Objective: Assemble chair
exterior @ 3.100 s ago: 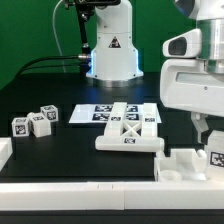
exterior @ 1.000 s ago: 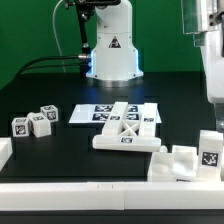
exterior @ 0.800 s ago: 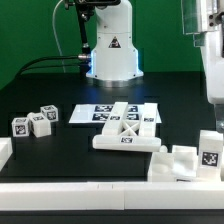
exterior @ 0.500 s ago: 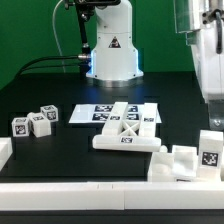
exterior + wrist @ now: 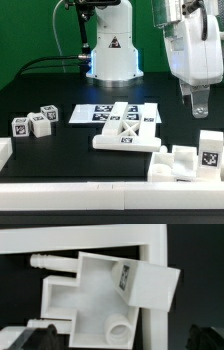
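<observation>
My gripper (image 5: pixel 197 104) hangs open and empty in the air above the chair parts at the exterior view's right. Below it a chunky white seat block (image 5: pixel 184 160) with a square tag lies at the front right. In the wrist view this block (image 5: pixel 100 297) shows its tag, two pegs and a round hole. The two dark fingertips stand wide apart on either side of it, and my gripper (image 5: pixel 125 336) holds nothing. An X-braced flat panel (image 5: pixel 128 136) lies in the middle. Three small tagged blocks (image 5: pixel 38 121) sit at the left.
The marker board (image 5: pixel 92 113) lies flat behind the X-braced panel. Plain white edge blocks stand at the front left corner (image 5: pixel 5 152) and along the block in the wrist view (image 5: pixel 100 236). The robot base (image 5: pixel 110 50) stands at the back.
My gripper has risen from low over the chunky block and swung toward the exterior view's left. The block lies free on the table.
</observation>
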You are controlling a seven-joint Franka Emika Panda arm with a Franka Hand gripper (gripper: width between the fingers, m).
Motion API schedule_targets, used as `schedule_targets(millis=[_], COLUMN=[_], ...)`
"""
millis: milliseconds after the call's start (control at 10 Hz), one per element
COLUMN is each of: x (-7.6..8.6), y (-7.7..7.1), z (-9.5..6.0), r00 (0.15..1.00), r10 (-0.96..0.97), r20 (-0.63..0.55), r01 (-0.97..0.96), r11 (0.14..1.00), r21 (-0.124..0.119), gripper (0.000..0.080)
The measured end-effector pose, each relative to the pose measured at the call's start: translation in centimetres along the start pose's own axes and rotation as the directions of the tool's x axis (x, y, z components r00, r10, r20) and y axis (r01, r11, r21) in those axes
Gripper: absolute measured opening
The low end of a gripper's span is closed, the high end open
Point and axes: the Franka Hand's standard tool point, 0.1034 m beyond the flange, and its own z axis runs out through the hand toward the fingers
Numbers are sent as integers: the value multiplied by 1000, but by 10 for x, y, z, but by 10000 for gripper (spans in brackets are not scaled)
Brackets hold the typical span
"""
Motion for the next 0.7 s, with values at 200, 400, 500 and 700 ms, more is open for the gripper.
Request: schedule_targets(millis=[200, 400, 500, 700], x=[1, 18, 32, 49], y=[0, 6, 11, 23], z=[0, 1, 0, -3], r00=[985, 926, 886, 815], r10=[-173, -378, -463, -579], r20=[-2, -22, -24, -27], r01=[173, 378, 463, 578], r11=[985, 926, 886, 816], r21=[0, 4, -5, -15], gripper=[649, 649, 649, 649])
